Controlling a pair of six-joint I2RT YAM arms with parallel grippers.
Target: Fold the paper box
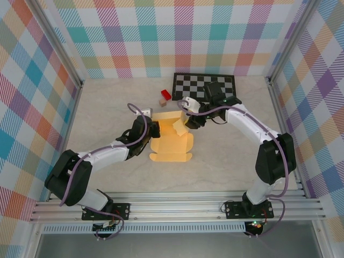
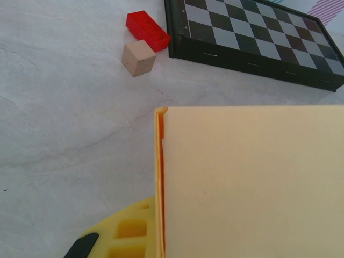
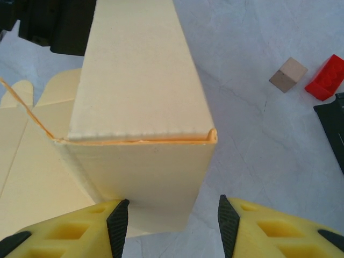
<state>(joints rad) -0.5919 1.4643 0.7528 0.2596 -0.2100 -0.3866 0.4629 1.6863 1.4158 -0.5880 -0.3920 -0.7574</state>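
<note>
Your left gripper is clamped shut, seemingly on the left wall of the paper box, steadying it between both grippers. Your right gripper stands half open beside a raised wall, holding nothing, placed to fold.

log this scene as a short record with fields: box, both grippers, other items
paper box: partly folded, some panels raised, the rest flat on the table
left gripper: shut, pinching the box's left edge
right gripper: open, a raised panel in front of its fingers
red block: next to the tan block, beyond the box
checkerboard mat: at the far edge, right of the blocks
</note>
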